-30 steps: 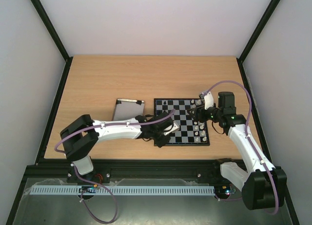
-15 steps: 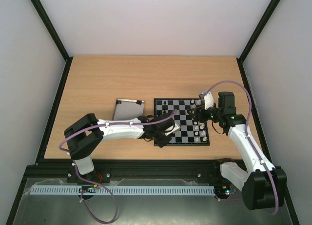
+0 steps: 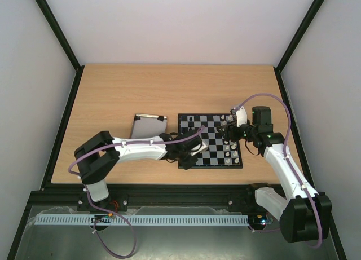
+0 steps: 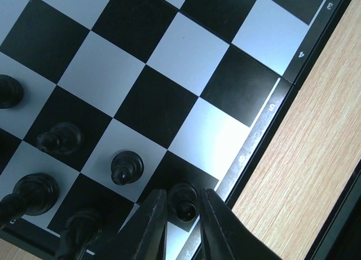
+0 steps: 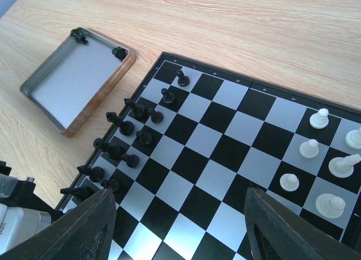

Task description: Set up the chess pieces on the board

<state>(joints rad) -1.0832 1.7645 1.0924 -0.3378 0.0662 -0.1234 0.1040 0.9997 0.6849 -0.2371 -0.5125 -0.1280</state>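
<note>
The left gripper is low over the near-left corner of the board. In the left wrist view its fingers stand narrow on either side of one black pawn. They are so near its sides that I cannot tell whether they pinch it or stand just off it. That pawn stands upright on a dark square in the row against the board's near border, and bare table lies just past the border. Another black pawn stands one square away, apart from the fingers.

The right gripper hangs above the board's right half with its jaws wide and nothing between them.

The black pieces are crowded in two rows along the board's left edge. The white pieces are grouped at the right edge, and several bare files lie between the two sets.

The grey tray lies just left of the board's far-left corner, with a thin strip of wood between them. The board's near edge runs close to the table's near edge. A wide stretch of wood lies beyond its far edge.
</note>
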